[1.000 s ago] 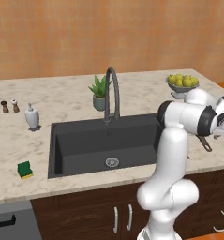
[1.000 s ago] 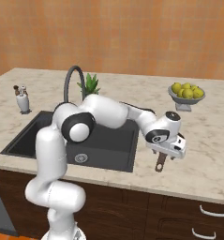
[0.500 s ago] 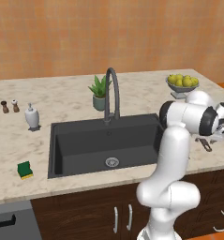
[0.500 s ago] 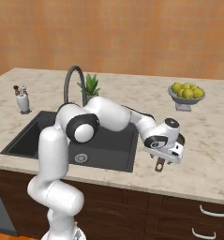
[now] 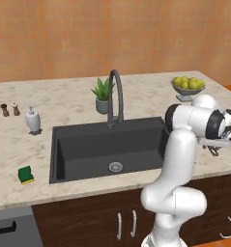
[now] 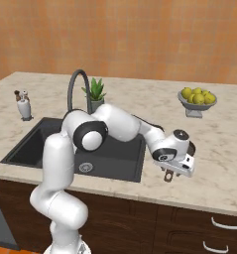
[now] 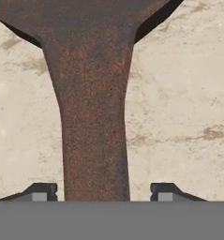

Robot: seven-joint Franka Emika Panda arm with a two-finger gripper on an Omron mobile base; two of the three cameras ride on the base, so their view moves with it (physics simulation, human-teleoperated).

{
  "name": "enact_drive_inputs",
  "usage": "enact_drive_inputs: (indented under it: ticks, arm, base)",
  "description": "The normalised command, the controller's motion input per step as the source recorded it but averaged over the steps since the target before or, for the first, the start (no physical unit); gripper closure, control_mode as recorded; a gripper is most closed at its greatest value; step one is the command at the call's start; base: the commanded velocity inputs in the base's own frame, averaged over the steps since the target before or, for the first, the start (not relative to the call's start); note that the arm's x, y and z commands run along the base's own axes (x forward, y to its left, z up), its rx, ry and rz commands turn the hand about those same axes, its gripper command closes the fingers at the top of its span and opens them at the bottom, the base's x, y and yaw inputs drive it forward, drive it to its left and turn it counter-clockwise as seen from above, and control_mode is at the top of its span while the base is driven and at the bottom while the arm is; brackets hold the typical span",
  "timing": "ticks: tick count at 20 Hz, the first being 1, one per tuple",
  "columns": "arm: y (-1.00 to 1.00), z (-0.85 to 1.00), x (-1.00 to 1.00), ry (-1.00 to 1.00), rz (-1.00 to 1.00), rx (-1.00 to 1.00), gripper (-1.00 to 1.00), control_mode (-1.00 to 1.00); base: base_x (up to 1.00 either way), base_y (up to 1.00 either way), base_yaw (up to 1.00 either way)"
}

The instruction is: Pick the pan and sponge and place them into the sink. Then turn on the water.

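Even, bright, shadowless-looking rendered light falls on the speckled beige stone bench (image 5: 73, 103) in both base views, with no glare. The large dark grey rectangular sink (image 5: 107, 148) reads dim inside, its floor darker than the bench around it. Edges stay straight, without distortion. In the hand view the rusty brown pan handle (image 7: 94, 117) looks coarse-textured.

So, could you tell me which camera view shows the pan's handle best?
The hand view: the pan's handle runs up the picture between the gripper fingertips, which stand apart on either side. In the right base view only the handle's end pokes out under the hand; in the left base view a sliver shows beside the wrist.
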Motion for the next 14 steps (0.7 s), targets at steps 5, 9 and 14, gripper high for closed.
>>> enact_drive_inputs:
  ticks: [5,9,14]
  arm:
    - [0.00,0.00,0.00,0.00,0.00,0.00,1.00,-1.00]
    - [0.05,0.06,-0.02,0.00,0.00,0.00,1.00,-1.00]
    - [0.23,0.44,-0.32,-0.01,0.10,0.00,1.00,-1.00]
  base:
    - [0.00,0.00,0.00]
    - [0.00,0.00,0.00]
    - [0.00,0.00,0.00]
